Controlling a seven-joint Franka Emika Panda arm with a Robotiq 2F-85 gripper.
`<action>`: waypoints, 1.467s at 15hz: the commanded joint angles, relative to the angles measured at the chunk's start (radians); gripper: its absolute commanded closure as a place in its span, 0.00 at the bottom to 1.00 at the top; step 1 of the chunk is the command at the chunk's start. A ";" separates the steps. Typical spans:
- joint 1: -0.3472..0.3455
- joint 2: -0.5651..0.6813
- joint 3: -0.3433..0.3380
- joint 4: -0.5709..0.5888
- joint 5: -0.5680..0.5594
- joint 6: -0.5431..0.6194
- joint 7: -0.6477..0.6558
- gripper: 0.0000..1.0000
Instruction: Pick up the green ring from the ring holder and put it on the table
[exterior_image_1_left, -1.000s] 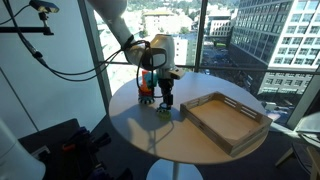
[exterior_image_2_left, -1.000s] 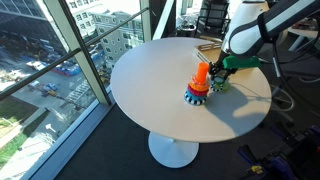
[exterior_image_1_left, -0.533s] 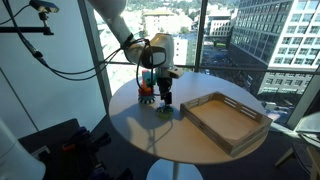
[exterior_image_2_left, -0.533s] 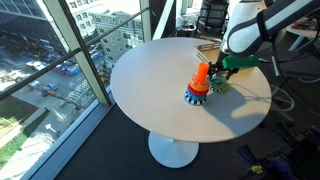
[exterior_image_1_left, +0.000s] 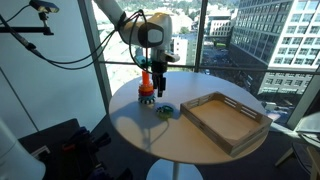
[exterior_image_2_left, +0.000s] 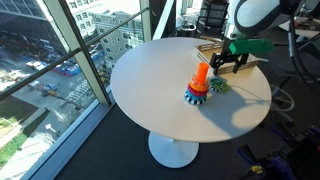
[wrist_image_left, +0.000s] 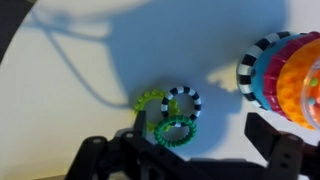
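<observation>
While the fingers (wrist_image_left: 283, 150) stand spread wide with nothing between them, the gripper (exterior_image_2_left: 228, 66) hangs above the table (exterior_image_2_left: 150, 90), pointing straight down and touching nothing. In the wrist view, the green ring (wrist_image_left: 175, 131) lies on the pale table top just below the gap between the fingers. It lies tilted, leaning on the other rings; being round, it has no long side to speak of. It touches a black-and-white striped ring (wrist_image_left: 182, 101), and a paler yellowish ring (wrist_image_left: 148, 102) sits against that one, so the three form a small cluster. In both exterior views the green ring (exterior_image_1_left: 164, 108) rests just beside the ring holder (exterior_image_1_left: 147, 95) and off its peg. The ring holder (exterior_image_2_left: 199, 86) stands upright with its orange peg pointing up and coloured rings stacked around its foot. A wooden tray (exterior_image_1_left: 226, 121) sits on the same table, close beside the rings, with its long axis running slantwise across the top. Windows and city buildings fill the background.
</observation>
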 joint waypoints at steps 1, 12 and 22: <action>-0.008 -0.097 0.013 -0.008 -0.020 -0.122 -0.020 0.00; -0.011 -0.286 0.084 0.027 -0.040 -0.380 -0.152 0.00; -0.016 -0.445 0.125 0.016 -0.056 -0.391 -0.164 0.00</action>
